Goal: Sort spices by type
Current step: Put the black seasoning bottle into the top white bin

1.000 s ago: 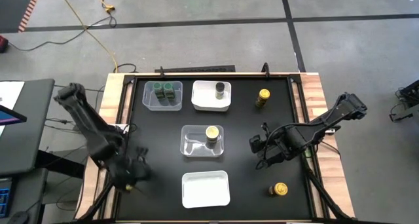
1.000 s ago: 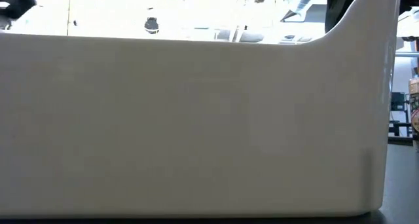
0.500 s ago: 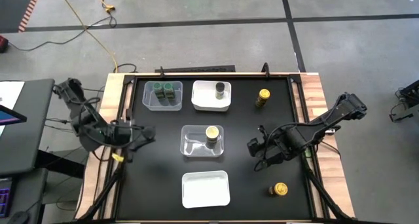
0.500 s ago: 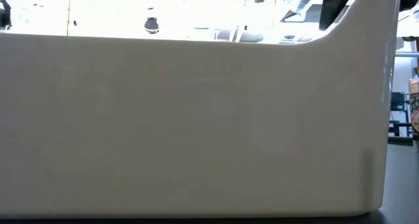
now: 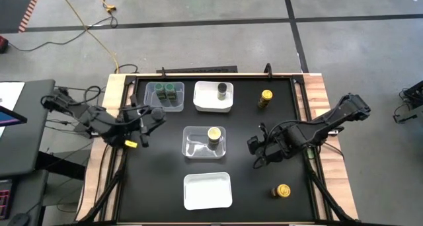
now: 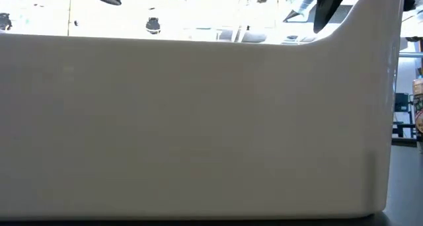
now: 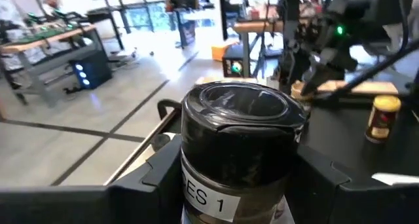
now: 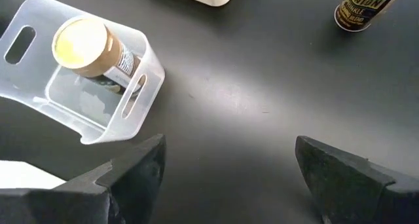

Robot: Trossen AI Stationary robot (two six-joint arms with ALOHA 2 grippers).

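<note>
My left gripper (image 5: 153, 118) hangs over the table's left part, shut on a spice jar with a dark grey lid (image 7: 237, 119). My right gripper (image 5: 256, 149) stands open above bare table, right of the middle. Two green-lidded jars stand in a clear tray (image 5: 164, 96) at the far left. A dark-lidded jar (image 5: 222, 89) stands in a white tray (image 5: 206, 102). A tan-lidded jar (image 8: 84, 43) stands in the middle clear tray (image 5: 195, 144). Two yellow-lidded jars (image 5: 266, 98) (image 5: 282, 191) stand on the table at the right. My left gripper pinches the jar's labelled body (image 7: 196, 191), just below the lid, between its two fingers (image 7: 152, 183). The fingers lie about level and point toward the table's right. The jar is lifted clear of the table, lid end up.
An empty white tray (image 5: 207, 190) sits near the front edge, and its wall (image 6: 198, 120) fills almost the whole low view. Bare black table lies between the trays and the right gripper. Wooden rails run along both sides of the table.
My left gripper, shut on the dark-lidded jar, has risen and gone from the near left corner toward the far edge. It has tipped from pointing down to about level. The jar has travelled with it, clear of the table.
</note>
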